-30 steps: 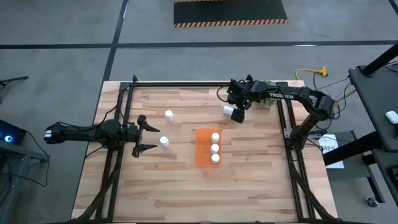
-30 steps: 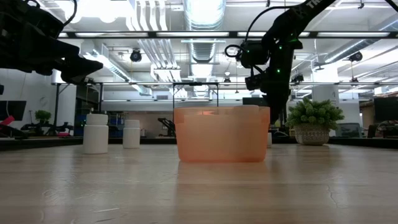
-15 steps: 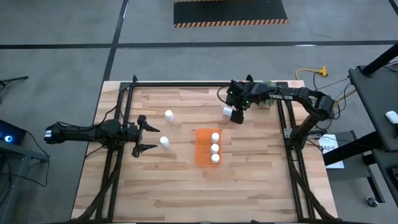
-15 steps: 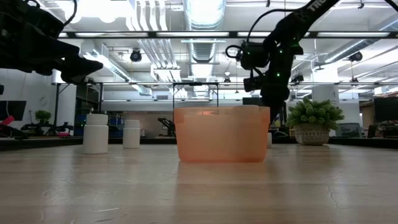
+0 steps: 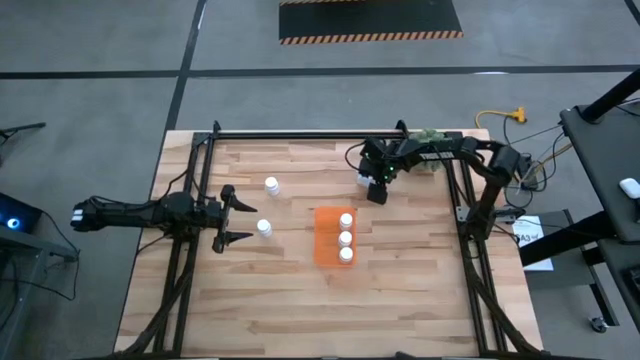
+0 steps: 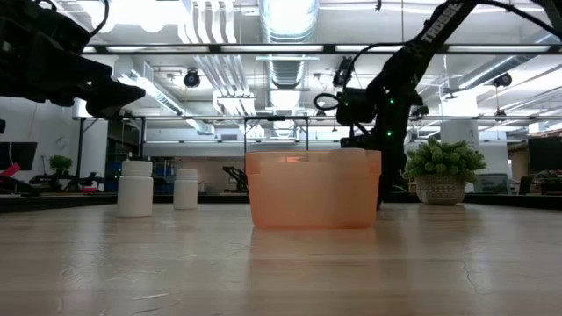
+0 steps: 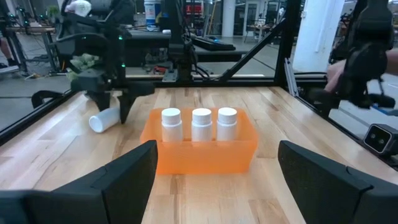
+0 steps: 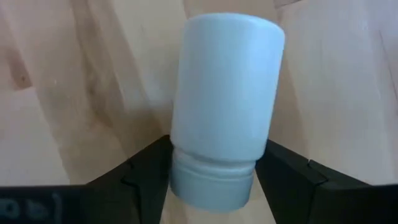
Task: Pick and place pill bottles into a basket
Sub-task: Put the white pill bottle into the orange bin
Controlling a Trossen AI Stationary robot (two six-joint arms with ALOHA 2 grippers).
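Note:
The orange basket point(image 5: 328, 238) stands at mid-table with three upright white pill bottles point(image 5: 346, 237) in its right row. Two more pill bottles point(image 5: 271, 185) point(image 5: 264, 228) stand upright on the wood to its left. Another pill bottle point(image 7: 102, 120) lies on its side beyond the basket. My right gripper point(image 5: 375, 186) points down over it, open, with one finger on each side of the bottle point(image 8: 224, 106) near its capped end. My left gripper point(image 5: 232, 215) waits open at the table's left. My right gripper comes from above, pointing down, its fingers point(image 8: 148, 171) lying across the lying bottle at its neck point(image 8: 211, 177), just below the cap. The fingers are very close to both sides. I cannot tell whether they touch. The bottle rests on the table.
A small green plant point(image 5: 428, 140) sits at the far right behind my right arm. Black frame rails point(image 5: 300, 134) run along the far edge and both sides of the table. The basket's left row point(image 5: 324, 238) holds nothing.
My right gripper has come down from above onto the lying bottle and drawn slightly toward the table's left. The bottle has stayed on its side in the same spot.

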